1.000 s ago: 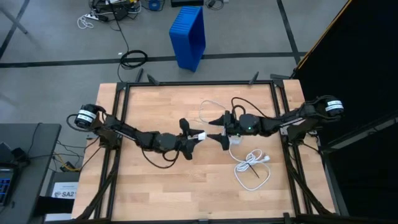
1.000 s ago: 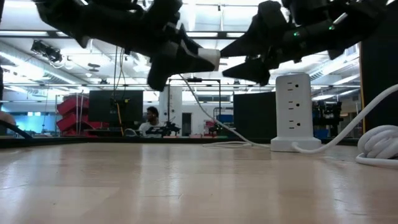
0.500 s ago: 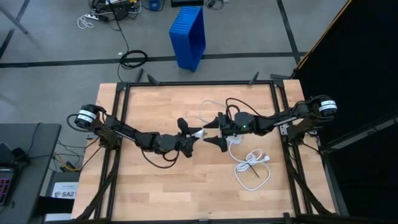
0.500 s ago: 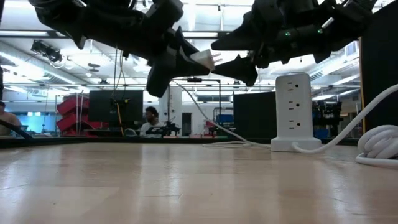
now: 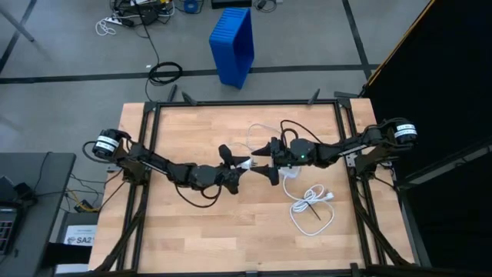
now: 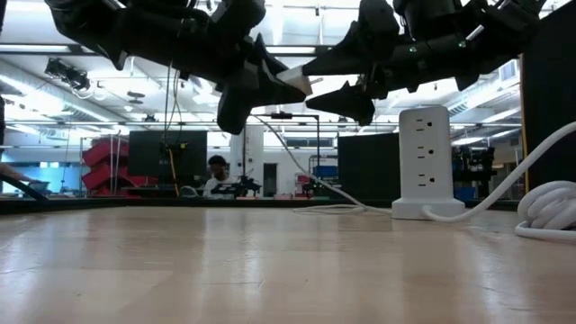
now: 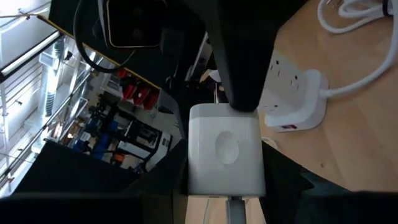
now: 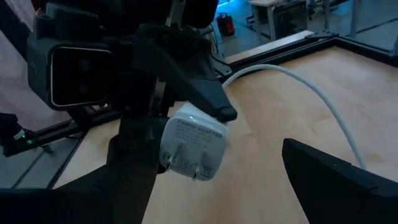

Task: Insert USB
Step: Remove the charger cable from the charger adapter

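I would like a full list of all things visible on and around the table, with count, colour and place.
power adapter: one, white, held in the air over the table's middle
thin cable: one, white, running from the adapter across the table's far half
socket tower: one, white, upright, right of centre
thick cord: one, white, coiled at the near right
table: one, light wood, black frame
bin: one, blue, on the floor beyond the table
left pincer: one, dark, closed on the adapter
right pincer: one, dark, open, facing the adapter
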You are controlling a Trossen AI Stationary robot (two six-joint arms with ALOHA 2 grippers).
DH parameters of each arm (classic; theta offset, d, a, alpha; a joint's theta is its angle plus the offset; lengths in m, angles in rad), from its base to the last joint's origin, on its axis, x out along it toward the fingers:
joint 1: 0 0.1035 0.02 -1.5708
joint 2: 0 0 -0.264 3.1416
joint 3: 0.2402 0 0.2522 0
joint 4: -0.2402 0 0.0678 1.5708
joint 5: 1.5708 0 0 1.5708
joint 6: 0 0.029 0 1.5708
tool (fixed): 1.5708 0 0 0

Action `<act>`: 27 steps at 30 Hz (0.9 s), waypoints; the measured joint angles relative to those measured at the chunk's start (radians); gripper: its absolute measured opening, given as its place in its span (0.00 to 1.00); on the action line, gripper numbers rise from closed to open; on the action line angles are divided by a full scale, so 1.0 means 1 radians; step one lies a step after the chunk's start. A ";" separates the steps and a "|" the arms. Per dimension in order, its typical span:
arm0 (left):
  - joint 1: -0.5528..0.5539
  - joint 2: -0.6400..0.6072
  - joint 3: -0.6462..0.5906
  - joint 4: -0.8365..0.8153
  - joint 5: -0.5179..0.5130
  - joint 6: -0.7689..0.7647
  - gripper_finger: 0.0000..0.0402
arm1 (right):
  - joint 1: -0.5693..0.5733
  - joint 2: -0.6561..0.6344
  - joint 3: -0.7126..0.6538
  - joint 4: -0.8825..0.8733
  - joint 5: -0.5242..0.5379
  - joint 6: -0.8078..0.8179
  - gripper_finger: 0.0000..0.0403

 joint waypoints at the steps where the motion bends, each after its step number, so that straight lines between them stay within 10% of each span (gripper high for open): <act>1: 0.001 0.000 0.000 0.000 0.005 -0.004 0.30 | 0.001 0.000 0.000 0.005 0.000 0.000 0.77; 27: 0.011 0.000 -0.002 -0.002 0.028 -0.028 0.30 | 0.033 0.022 0.063 -0.084 0.120 0.056 0.76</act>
